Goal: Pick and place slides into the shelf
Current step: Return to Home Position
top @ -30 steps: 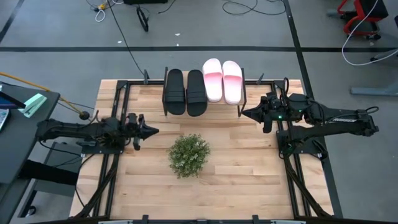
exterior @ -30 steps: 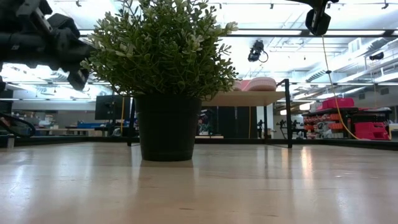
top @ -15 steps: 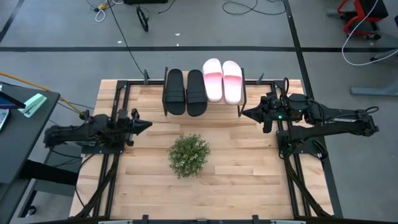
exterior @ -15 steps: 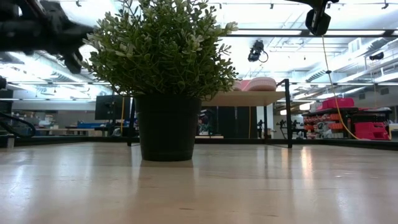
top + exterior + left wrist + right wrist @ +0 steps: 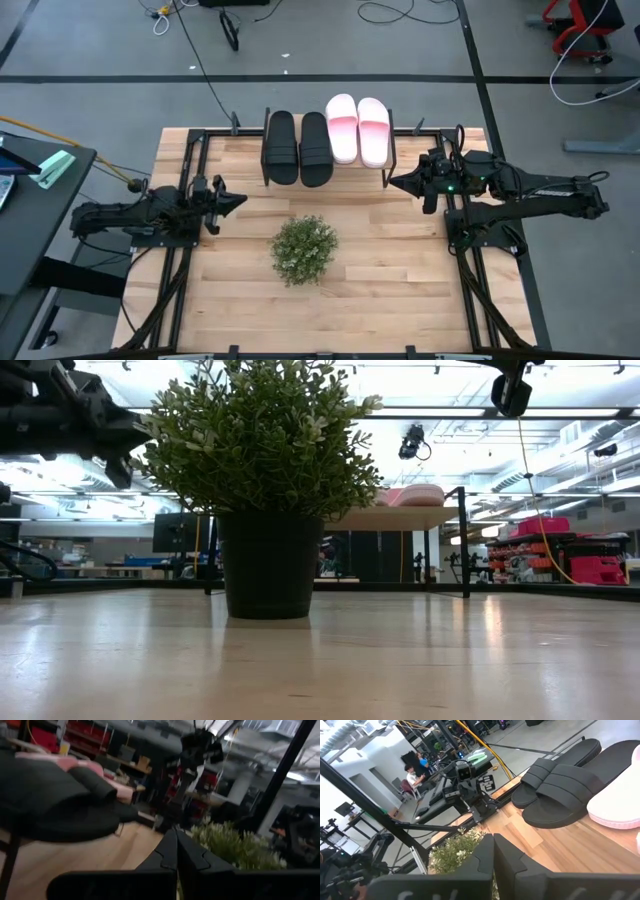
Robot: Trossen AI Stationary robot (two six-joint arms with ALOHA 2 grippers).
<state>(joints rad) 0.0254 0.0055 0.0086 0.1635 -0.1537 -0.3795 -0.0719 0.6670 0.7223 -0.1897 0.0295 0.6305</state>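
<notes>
All the slides lie side by side on their soles on the shelf (image 5: 400,517) at the table's far edge. The two black slides (image 5: 298,148) are on the left and the two pink-and-white slides (image 5: 358,130) on the right. The black pair (image 5: 560,780) also shows in the right wrist view. My left gripper (image 5: 240,200) hangs shut over the table's left part, near and left of the black pair, pointing right. My right gripper (image 5: 392,182) hangs shut just near the shelf's right end, pointing left. Neither touches anything.
A potted green plant (image 5: 303,249) in a black pot (image 5: 268,565) stands at the table's middle, between the two grippers and nearer than the shelf. Bare wooden tabletop (image 5: 390,270) lies to its left, right and near side. People sit at a desk (image 5: 415,772) far beyond the table.
My left gripper has drawn back toward the table's left edge and a little toward the far edge, rising slightly, and stays shut. The right arm, the slides and the plant have kept still.
</notes>
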